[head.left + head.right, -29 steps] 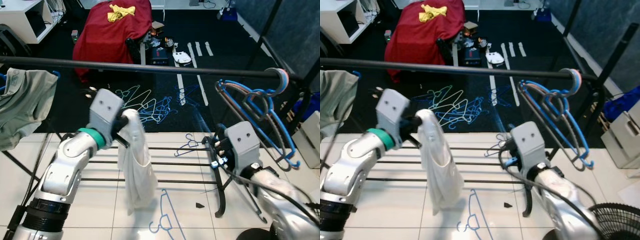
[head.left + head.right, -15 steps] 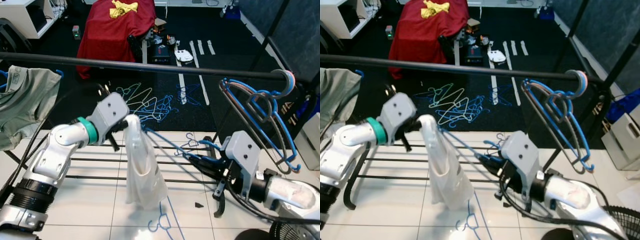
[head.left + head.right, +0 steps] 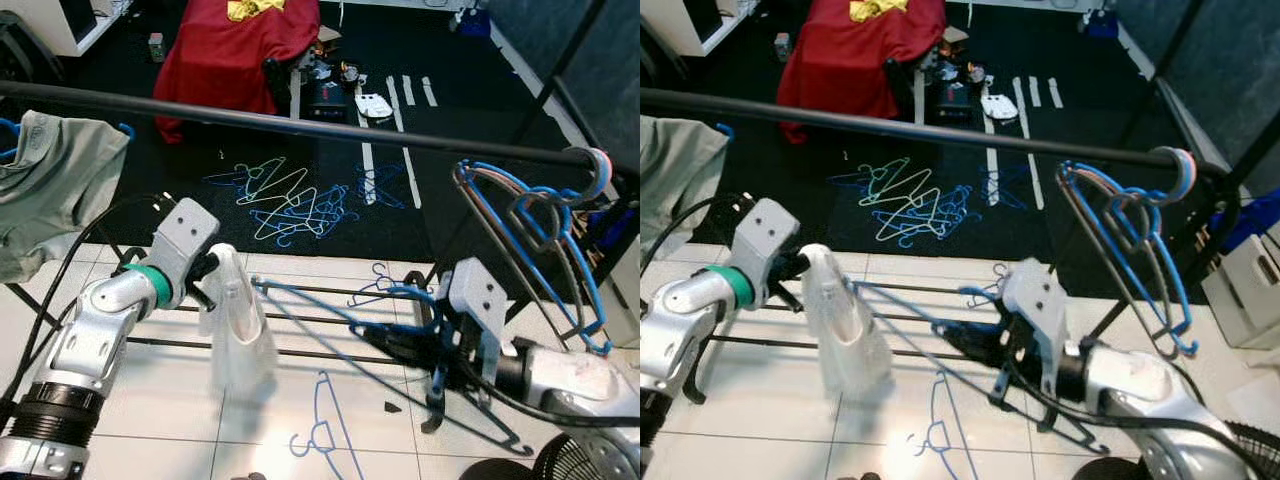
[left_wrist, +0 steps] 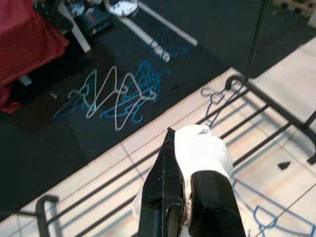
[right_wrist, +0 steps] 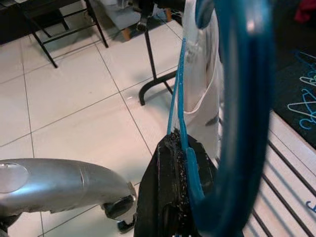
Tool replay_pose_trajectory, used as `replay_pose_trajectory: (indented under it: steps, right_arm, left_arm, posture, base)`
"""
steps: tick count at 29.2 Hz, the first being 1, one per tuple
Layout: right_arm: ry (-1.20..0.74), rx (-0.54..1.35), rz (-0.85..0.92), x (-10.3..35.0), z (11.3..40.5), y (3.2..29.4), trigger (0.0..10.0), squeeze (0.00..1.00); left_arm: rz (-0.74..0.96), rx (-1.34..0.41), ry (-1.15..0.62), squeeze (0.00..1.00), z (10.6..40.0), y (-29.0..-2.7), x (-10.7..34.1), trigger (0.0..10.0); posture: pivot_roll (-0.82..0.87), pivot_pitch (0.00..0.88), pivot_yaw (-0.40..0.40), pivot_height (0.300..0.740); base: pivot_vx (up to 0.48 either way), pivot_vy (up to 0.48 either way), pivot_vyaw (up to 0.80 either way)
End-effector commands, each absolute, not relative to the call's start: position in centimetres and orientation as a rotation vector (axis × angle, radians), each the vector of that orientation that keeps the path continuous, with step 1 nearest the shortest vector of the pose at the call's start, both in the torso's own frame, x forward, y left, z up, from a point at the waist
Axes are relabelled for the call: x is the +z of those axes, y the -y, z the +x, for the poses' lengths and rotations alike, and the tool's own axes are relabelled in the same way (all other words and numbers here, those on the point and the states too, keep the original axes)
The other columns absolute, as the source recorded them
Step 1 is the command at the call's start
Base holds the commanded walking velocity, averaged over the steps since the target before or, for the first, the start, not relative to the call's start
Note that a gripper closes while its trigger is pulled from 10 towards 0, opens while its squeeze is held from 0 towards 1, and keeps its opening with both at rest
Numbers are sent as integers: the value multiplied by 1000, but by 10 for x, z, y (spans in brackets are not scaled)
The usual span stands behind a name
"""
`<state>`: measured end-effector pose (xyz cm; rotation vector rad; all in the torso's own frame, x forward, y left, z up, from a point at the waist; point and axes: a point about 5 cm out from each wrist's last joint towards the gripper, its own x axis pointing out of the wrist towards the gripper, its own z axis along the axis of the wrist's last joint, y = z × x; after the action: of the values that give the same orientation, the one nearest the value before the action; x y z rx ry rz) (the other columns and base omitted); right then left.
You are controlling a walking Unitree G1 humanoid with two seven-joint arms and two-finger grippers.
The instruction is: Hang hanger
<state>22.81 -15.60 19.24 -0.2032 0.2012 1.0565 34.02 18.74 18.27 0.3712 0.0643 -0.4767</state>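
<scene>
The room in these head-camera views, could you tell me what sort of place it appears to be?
Probably an indoor lab or workshop set up for laundry trials: a black clothes rail carrying blue hangers, loose hangers heaped on dark carpet, and a red cloth draped over equipment.

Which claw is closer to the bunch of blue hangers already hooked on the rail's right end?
Right. The right claw, shut on a blue hanger, sits just below the hung hangers; the left claw holds the white garment farther left.
</scene>
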Motion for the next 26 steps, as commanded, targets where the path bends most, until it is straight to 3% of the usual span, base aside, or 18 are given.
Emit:
replay_pose_trajectory:
  steps: [1,10,26]
  right_arm:
    - [-234,1072,-180,187,224,156,10000,0]
    - [-219,1012,-173,179,239,153,10000,0]
    - [-217,962,-256,181,246,169,10000,0]
  left_arm:
    - [340,-526,-15,0,340,-178,194,10000]
    - [331,-643,47,0,333,-159,210,10000]
    - [345,-644,36,0,330,-163,211,10000]
  posture:
    - [-60,123,46,740]
    - [-60,113,58,740]
    - [-45,123,56,740]
  base:
    - [0,0,0]
    - [0,0,0]
    - [0,0,0]
